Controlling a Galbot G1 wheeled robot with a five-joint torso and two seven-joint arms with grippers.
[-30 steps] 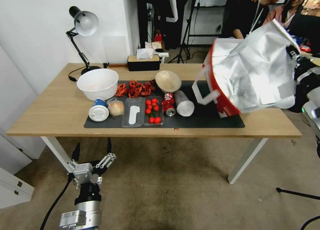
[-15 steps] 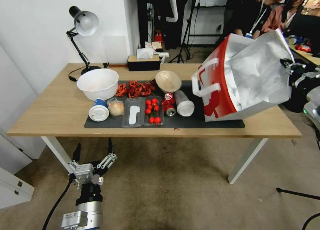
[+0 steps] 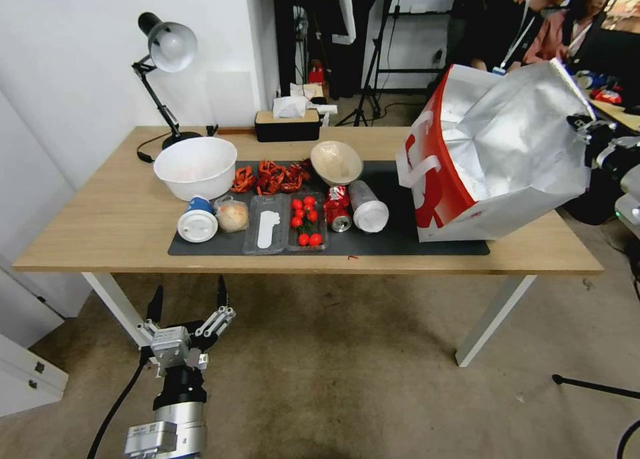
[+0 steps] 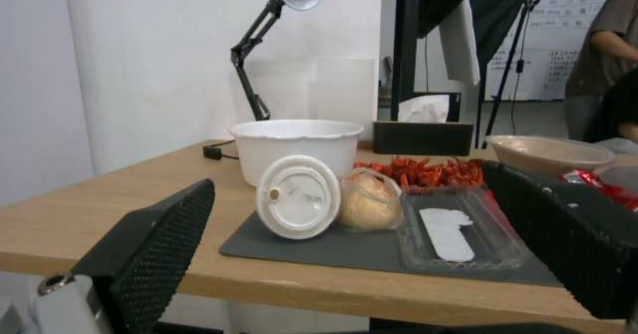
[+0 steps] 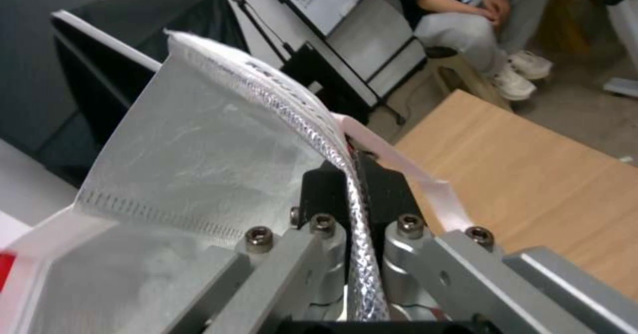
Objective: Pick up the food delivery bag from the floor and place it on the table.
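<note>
The food delivery bag (image 3: 507, 152), white and red with silver foil lining, stands with its base on the right part of the table (image 3: 120, 226), partly on the dark mat (image 3: 400, 242). It leans slightly, mouth open toward me. My right gripper (image 3: 581, 127) is shut on the bag's upper right rim; in the right wrist view the foil edge (image 5: 319, 124) runs between the closed fingers (image 5: 319, 194). My left gripper (image 3: 188, 298) hangs open low over the floor (image 3: 347, 366), in front of the table's left leg, nothing between its fingers (image 4: 159, 244).
On the mat lie a white bowl (image 3: 195, 167), a lidded cup (image 3: 198, 224), a wrapped bun (image 3: 233, 215), crayfish (image 3: 270, 176), tomatoes (image 3: 305, 220), a can (image 3: 338, 209) and a beige bowl (image 3: 336, 160). A desk lamp (image 3: 167, 52) and tissue box (image 3: 288, 122) stand behind.
The bag came down from hanging tilted in the air to standing on the table, turning more upright. My right gripper moved with it. The left arm stayed put.
</note>
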